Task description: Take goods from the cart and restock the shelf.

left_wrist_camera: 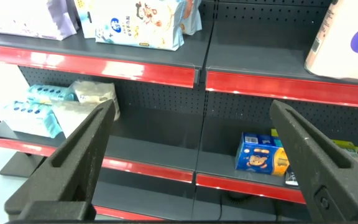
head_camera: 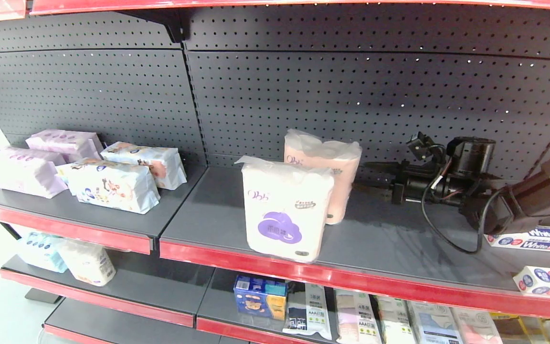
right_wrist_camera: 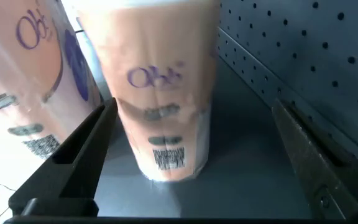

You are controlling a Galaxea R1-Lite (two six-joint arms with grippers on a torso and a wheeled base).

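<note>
On the middle shelf (head_camera: 380, 243), just to the right of the pink tissue pack (head_camera: 325, 167), my right pincer (head_camera: 369, 177) hangs level, its jaws apart and pointing at the pack; nothing is clamped between them. From my right wrist the pack stands upright ahead of the tips, in line with the gap, nearer one finger than the other and touching neither. It stands towards the rear of the shelf, near the perforated back panel (head_camera: 351, 86); in front of it and a little to its left, at the red front edge, stands a white tissue pack (head_camera: 287, 210) with purple print; whether the two packs touch I cannot tell. My left pincer (left_wrist_camera: 191, 109) is held lower, jaws wide apart and empty, facing the lower shelves, where a blue box (left_wrist_camera: 260, 152) stands. Toothpaste boxes (head_camera: 537, 239) lie at the right end of the middle shelf, beyond my right arm; wrapped packs (head_camera: 112, 184) lie in the bay to the left, well apart from the pink pack.
</note>
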